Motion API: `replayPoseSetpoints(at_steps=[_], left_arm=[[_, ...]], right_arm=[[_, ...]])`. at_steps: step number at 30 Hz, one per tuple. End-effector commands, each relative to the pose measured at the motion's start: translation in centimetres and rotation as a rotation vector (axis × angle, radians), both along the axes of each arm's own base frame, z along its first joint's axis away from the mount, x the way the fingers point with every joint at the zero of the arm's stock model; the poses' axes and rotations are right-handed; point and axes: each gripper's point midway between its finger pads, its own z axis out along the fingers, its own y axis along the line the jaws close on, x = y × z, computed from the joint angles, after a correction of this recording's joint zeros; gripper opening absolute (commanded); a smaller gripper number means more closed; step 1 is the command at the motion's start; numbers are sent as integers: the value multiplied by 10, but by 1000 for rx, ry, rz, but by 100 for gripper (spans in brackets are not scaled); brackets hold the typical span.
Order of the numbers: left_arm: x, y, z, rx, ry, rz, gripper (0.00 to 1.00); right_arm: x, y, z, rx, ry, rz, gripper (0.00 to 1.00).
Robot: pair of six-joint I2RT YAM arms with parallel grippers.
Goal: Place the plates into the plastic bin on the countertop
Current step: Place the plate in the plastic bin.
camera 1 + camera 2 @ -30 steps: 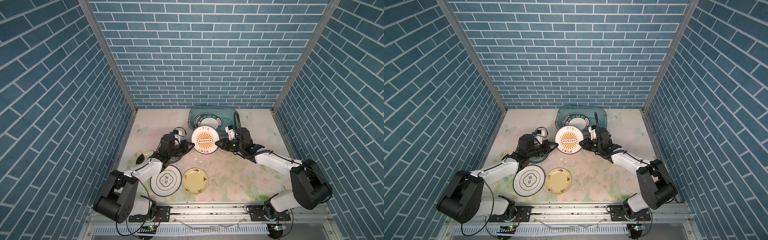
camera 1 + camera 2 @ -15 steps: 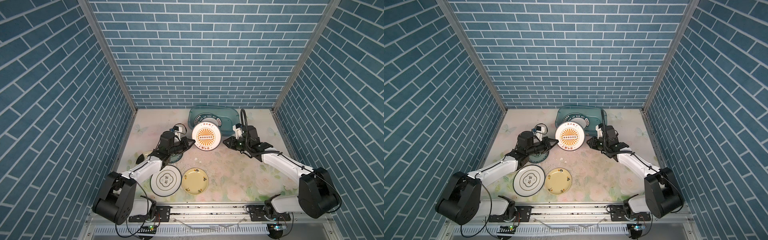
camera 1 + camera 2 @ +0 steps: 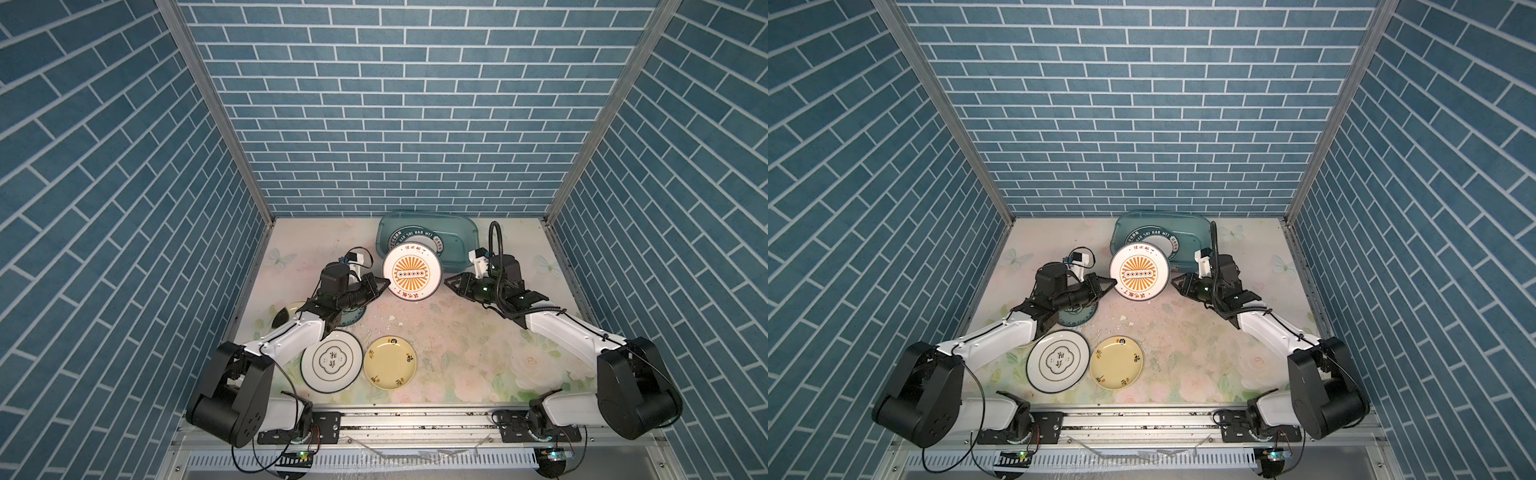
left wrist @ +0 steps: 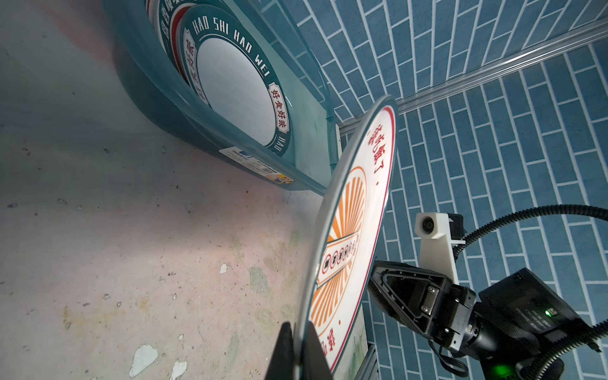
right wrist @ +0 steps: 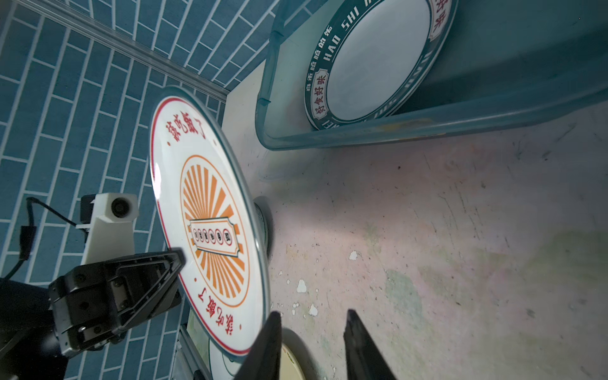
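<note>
Moved: my right tool (image 3: pixel 449 283) has let go of the orange sunburst plate (image 3: pixel 412 272) and drawn back from its rim.
Left: my left tool (image 3: pixel 384 284) is clenched on the plate's opposite rim.
Right: released, jaws apart, nothing between them, just beside the plate.
Plate: held off the surface (image 3: pixel 457 345), tilted, in front of the plastic bin (image 3: pixel 471 235).
Bin: teal-rimmed plates (image 4: pixel 237 82) lie inside.
Surface: white plate (image 3: pixel 331 360) and yellow plate (image 3: pixel 390 362) side by side near me.
</note>
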Motion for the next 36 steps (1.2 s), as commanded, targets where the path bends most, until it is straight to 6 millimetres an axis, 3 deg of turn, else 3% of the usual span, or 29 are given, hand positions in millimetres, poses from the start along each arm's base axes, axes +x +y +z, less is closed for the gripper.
replayPoseSetpoints(at_steps=[1,10,16,20,23,25,27,29,31,32,36], left_arm=[[5,-4,18,-48,-62,-12,0],[5,-14,14,-105,-41,-49,0],[3,-16,12,-123,-39,-55,0],[3,-16,10,-114,-31,-60,0],[3,-17,7,-88,-29,-71,0],[4,-16,6,-51,-34,-75,10],[2,-12,2,15,-41,-80,40],[6,-5,14,90,-82,-66,70],[6,5,21,174,-106,-40,93],[5,11,27,214,-127,-26,99],[5,32,50,316,-187,44,100]], right_arm=[[2,11,21,106,-37,28,34],[11,21,12,140,-10,46,32],[20,26,10,140,-7,48,21],[27,28,12,144,-10,42,2],[31,28,13,143,-10,30,0],[34,26,16,134,-15,11,0],[39,20,18,114,-11,-25,0],[46,12,19,92,0,-69,0],[56,1,22,75,10,-114,0],[61,-2,25,68,4,-123,0],[83,-13,36,16,-12,-163,0]])
